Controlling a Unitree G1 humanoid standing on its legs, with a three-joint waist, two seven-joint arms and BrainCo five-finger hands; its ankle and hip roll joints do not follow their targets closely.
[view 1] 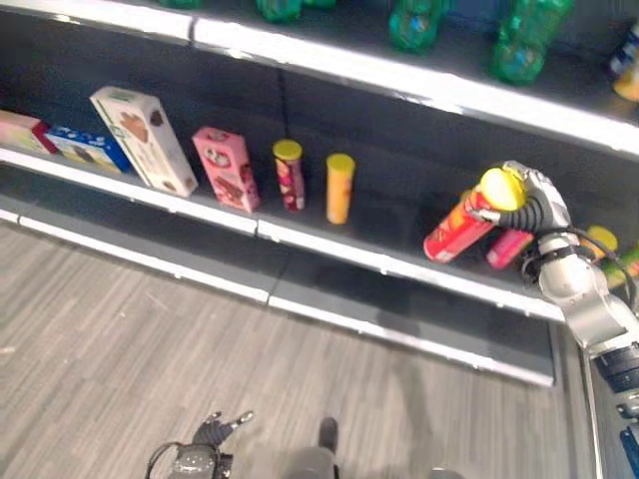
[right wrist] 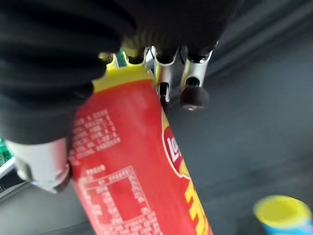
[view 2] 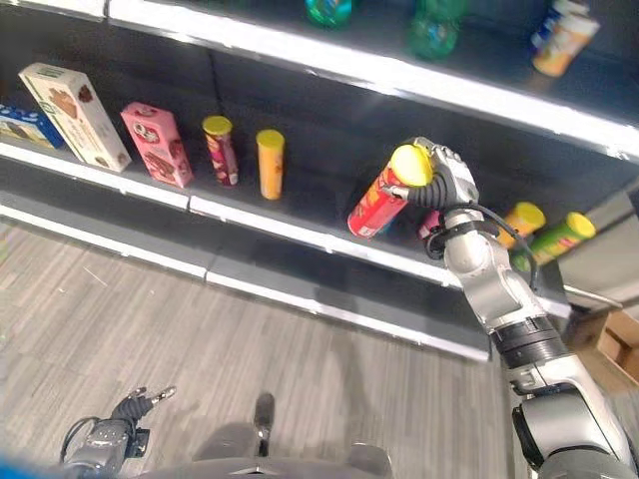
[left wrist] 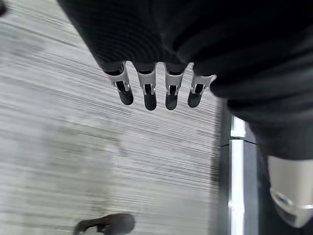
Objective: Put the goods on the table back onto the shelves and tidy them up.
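A red chip can (view 1: pixel 454 232) with a yellow lid leans over the right part of the middle shelf (view 1: pixel 329 249), its base low near the shelf board. My right hand (view 2: pixel 449 185) is shut on its upper end, fingers (right wrist: pixel 193 93) curled over the lid rim and the can (right wrist: pixel 132 166) running away from the palm. Whether the base touches the board I cannot tell. My left hand (view 1: pixel 205 439) hangs low over the floor at the lower left, its fingers (left wrist: pixel 146 90) relaxed and holding nothing.
Along the middle shelf stand a blue box (view 1: pixel 88 148), a white box (view 1: pixel 143 140), a pink box (view 1: pixel 226 168), a dark red can (view 1: pixel 290 175) and an orange can (view 1: pixel 339 188). A pink can stands just right of the held can; yellow-lidded cans (view 2: pixel 521 222) stand further right. Green bottles (view 1: pixel 519 40) fill the upper shelf.
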